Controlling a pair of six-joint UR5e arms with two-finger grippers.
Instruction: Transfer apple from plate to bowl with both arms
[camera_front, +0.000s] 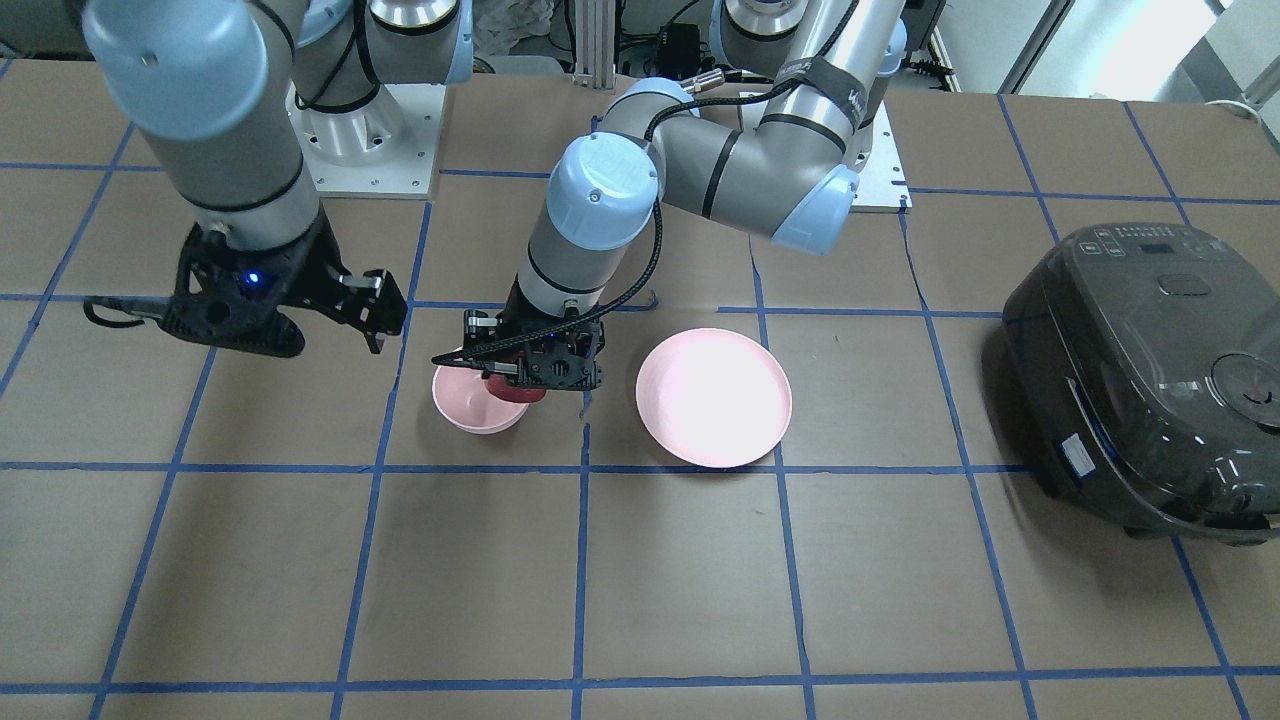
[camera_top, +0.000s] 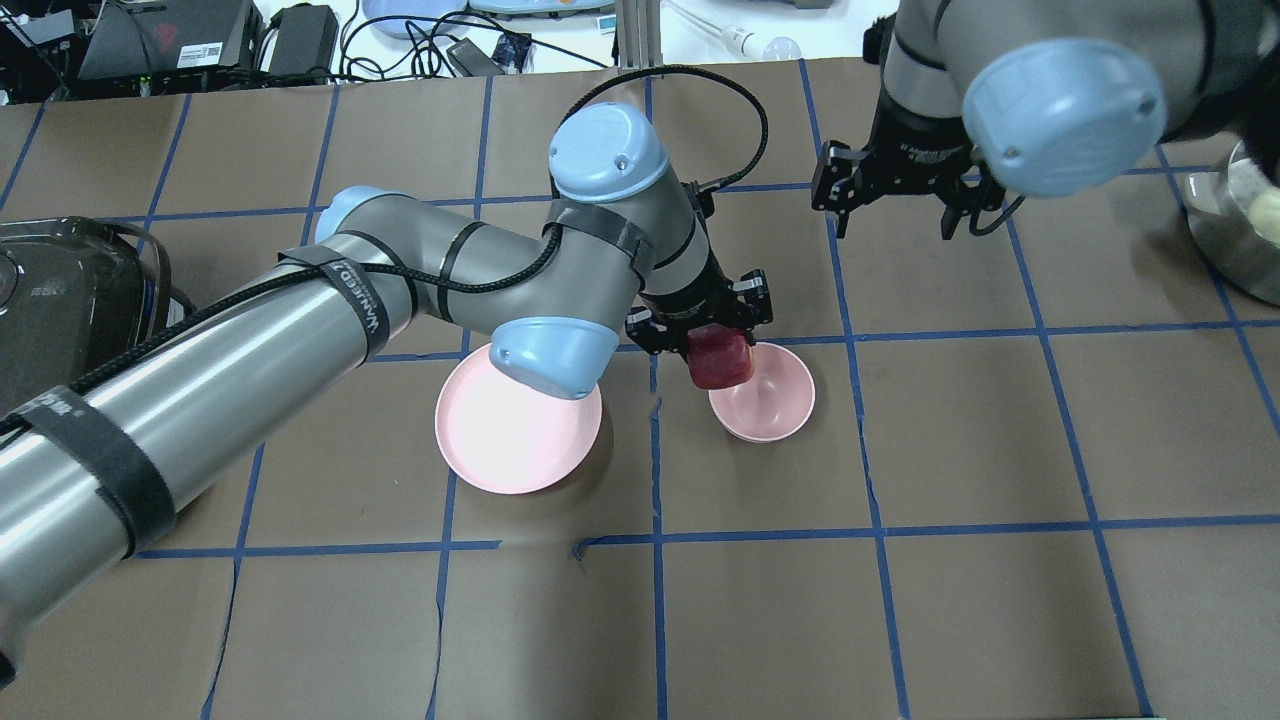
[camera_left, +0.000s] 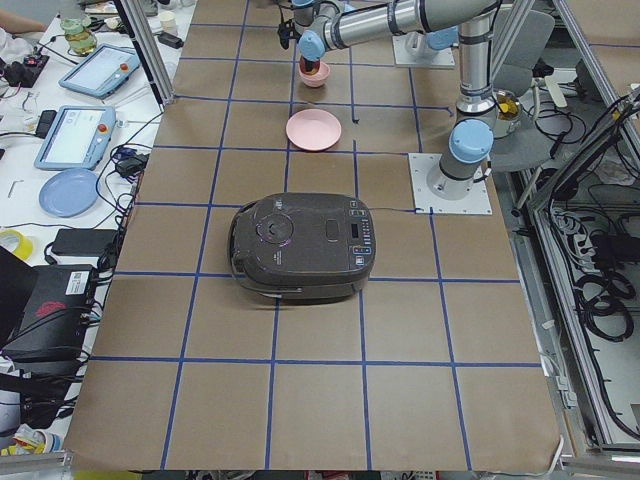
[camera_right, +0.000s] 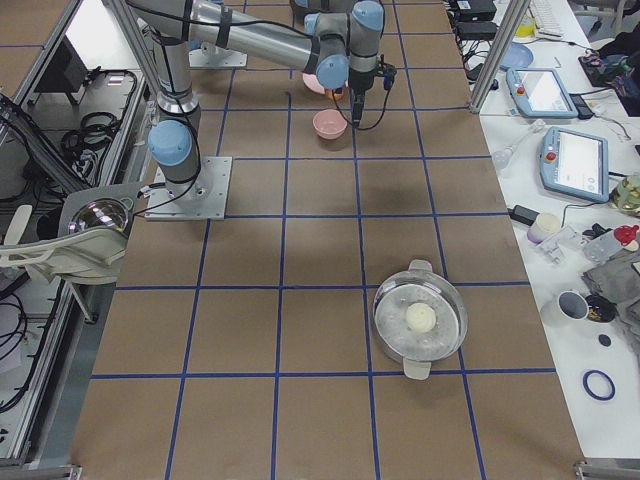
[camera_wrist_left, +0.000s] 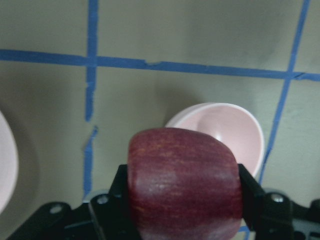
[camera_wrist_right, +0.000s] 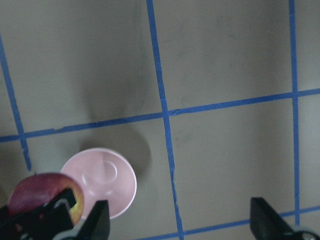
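Note:
My left gripper (camera_top: 718, 352) is shut on the dark red apple (camera_top: 720, 362) and holds it just above the left rim of the small pink bowl (camera_top: 768, 405). The left wrist view shows the apple (camera_wrist_left: 182, 182) between both black fingers, with the bowl (camera_wrist_left: 235, 130) beyond it. The wide pink plate (camera_top: 515, 440) lies bare to the bowl's left, partly under the left arm's elbow. My right gripper (camera_top: 893, 215) is open and empty, hovering beyond and to the right of the bowl. Its wrist view looks down on the bowl (camera_wrist_right: 105, 180) and the apple (camera_wrist_right: 42, 197).
A dark rice cooker (camera_front: 1150, 380) stands at the table's left end, also at the overhead view's left edge (camera_top: 60, 290). A metal pot (camera_right: 420, 318) with a pale round thing in it stands toward the right end. Blue tape lines grid the brown table.

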